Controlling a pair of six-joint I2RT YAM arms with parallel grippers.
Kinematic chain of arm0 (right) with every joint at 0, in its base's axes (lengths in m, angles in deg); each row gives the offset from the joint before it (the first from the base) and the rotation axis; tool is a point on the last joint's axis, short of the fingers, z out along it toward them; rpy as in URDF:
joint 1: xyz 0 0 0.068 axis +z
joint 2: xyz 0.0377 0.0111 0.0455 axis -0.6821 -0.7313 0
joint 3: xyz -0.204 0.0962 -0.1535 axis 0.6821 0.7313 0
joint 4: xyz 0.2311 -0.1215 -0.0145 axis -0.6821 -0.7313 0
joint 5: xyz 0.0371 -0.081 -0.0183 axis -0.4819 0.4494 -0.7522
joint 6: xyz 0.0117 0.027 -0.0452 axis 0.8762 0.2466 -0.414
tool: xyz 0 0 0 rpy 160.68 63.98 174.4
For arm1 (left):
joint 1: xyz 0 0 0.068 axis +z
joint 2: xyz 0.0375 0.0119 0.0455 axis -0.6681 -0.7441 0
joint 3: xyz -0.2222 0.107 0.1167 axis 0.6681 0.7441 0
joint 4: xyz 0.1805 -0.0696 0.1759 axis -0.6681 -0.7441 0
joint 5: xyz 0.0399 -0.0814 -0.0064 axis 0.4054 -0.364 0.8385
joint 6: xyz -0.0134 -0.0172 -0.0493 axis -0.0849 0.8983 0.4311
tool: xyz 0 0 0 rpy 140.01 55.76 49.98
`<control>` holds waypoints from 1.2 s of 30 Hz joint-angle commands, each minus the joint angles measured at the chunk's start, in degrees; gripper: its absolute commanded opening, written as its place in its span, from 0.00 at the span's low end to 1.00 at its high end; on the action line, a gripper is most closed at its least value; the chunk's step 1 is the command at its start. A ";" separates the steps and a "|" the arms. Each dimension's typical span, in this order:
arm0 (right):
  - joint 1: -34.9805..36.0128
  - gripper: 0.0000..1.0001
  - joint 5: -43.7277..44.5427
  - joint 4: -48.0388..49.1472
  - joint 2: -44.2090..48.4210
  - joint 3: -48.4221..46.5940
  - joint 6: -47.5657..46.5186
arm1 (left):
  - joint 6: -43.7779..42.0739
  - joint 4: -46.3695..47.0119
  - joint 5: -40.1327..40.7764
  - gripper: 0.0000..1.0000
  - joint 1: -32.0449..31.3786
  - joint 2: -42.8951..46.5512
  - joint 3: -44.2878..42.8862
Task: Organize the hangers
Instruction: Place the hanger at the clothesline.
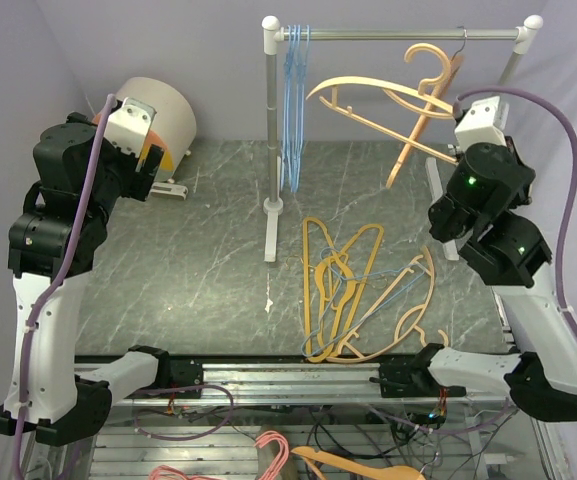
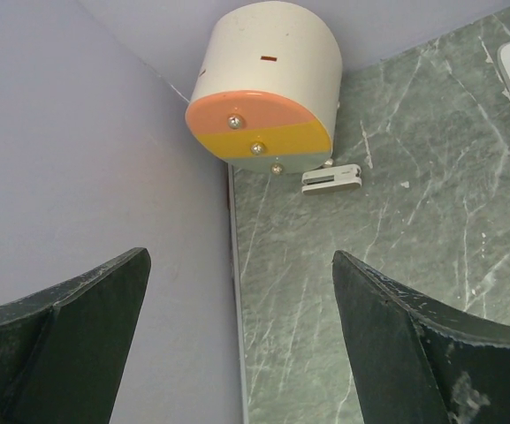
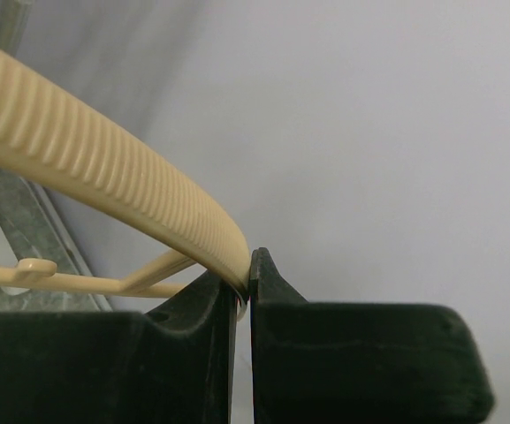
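Several hangers on the rail [image 1: 398, 34]: we see a bunch of light-blue wire hangers [image 1: 295, 90] hung close together by the left post. An orange hanger [image 1: 424, 125] dangles tilted near the right end, and we cannot make out how its hook sits.
Hanger in hand: a tan hanger [image 3: 104, 159] is up at rail height on the right, lying crosswise beside the orange one. We do not see its hook over the rail.
Right gripper [image 3: 244, 265]: its jaws are pressed together on the tip of the tan hanger's ribbed arm, with the crossbar running off to the left below.
Left gripper [image 2: 239, 258]: its jaws stand wide apart with nothing between them. It is raised over the far left corner of the table [image 1: 168, 260], facing a cream drum [image 2: 268, 79] and well apart from every hanger.
Pile [image 1: 353, 290]: a tangle of orange and tan hangers lies flat on the table in front of the rack's foot, between the two arms. At least one blue wire hanger is threaded through it.
Done so far, as we judge it: the blue wire set is largely up and grouped, and the thick hangers are only begun.
Left to do, as we judge it: hook the tan hanger beside the orange one. Then we need to lift the pile's hangers out one at a time, freeing the stray blue wire so it can join its own group.
Our estimate: under halfway, since most of the thick hangers are on the table.
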 commanded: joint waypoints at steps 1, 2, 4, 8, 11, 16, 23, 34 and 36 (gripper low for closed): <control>-0.09 0.00 1.97 12.55 -3.81 -2.14 -8.71 | 1.16 -0.79 -2.39 0.95 0.83 0.20 -1.24; -0.11 0.00 2.08 12.83 -4.60 -3.07 -8.72 | 1.18 -0.79 -2.55 0.95 0.83 0.22 -1.17; -0.30 0.00 2.53 14.15 -5.23 -4.21 -9.17 | 1.14 -0.85 -2.85 0.95 0.83 0.41 -1.17; -1.93 0.00 1.85 15.09 -6.22 -3.30 -9.84 | 1.08 -1.48 -3.67 0.94 0.83 0.30 -1.72; -5.56 0.00 0.48 18.73 -6.34 0.20 -11.91 | 1.05 -1.67 -4.07 0.94 0.83 0.38 -1.78; -8.31 0.00 -0.94 22.17 -4.42 3.47 -14.35 | 1.16 -1.99 -4.47 0.93 0.85 0.36 -1.54; -8.18 0.00 -2.65 19.47 3.58 7.86 -12.21 | 0.99 -1.84 -4.11 0.93 0.83 1.04 0.02; -8.35 0.00 -3.12 25.62 7.15 11.62 -17.79 | 0.97 -1.76 -4.48 0.93 1.44 2.84 2.15; -9.16 0.00 -3.30 31.71 6.29 13.25 -21.84 | 1.21 -1.91 -4.81 0.93 1.44 3.31 2.79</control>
